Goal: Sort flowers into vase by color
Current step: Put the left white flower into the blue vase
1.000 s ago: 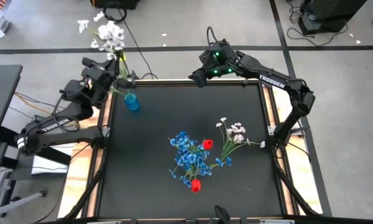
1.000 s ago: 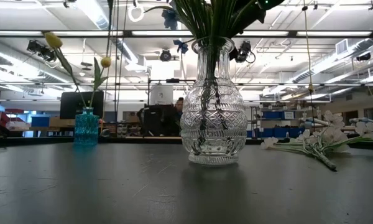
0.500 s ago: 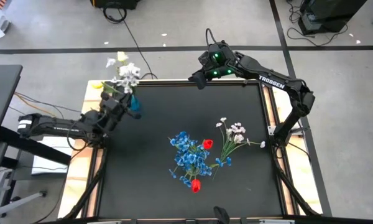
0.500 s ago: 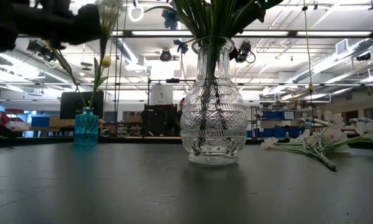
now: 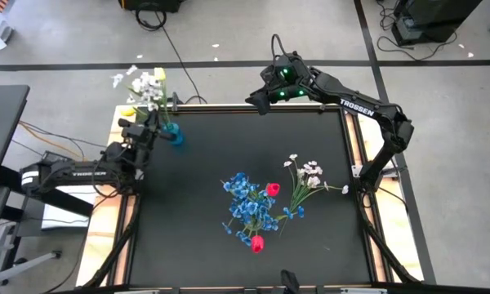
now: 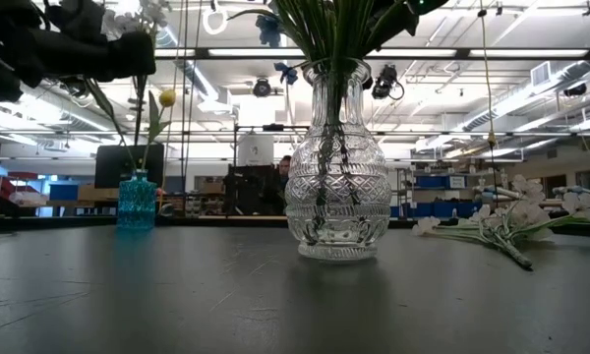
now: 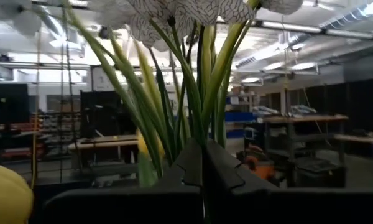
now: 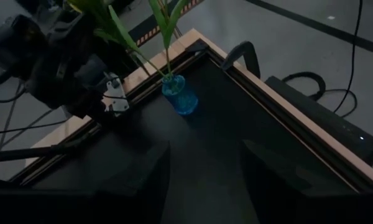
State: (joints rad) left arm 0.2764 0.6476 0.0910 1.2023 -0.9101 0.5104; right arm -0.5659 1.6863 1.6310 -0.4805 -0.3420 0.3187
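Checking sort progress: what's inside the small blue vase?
The blue vase holds green stems topped by yellow tulips. The left hand, shut on a white sprig, hangs beside it. Stem bottoms inside the tinted glass cannot be made out.

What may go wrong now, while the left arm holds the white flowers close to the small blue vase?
1. The left gripper, shut on the white sprig, sits right beside the blue vase; a nudge could tip it.
2. Yellow tulips already fill the narrow neck, so the stems might miss.

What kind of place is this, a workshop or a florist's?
Probably a robotics lab or workshop: two arms at a black table, cables across the floor, and shelves with blue bins behind the glass vase.
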